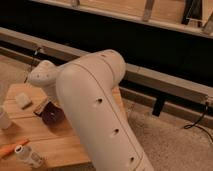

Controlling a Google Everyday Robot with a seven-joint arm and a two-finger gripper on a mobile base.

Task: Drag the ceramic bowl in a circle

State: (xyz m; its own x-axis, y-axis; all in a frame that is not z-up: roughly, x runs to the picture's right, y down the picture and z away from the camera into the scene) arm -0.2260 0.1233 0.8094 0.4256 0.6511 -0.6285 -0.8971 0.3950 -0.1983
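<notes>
The ceramic bowl (51,114) is a small dark maroon bowl held above the wooden table (60,145), just left of my big white arm (95,110). The arm bends at a rounded joint (43,75) and reaches down to the bowl. My gripper (52,103) is at the bowl's upper rim, mostly hidden behind the arm. The bowl's right side is also covered by the arm.
A flat dark bar (42,105) lies right beside the bowl on its upper left. A pale block (22,100) sits further left, a white cup (4,119) at the left edge. An orange object (10,149) and a small bottle (29,156) lie near the table's front edge.
</notes>
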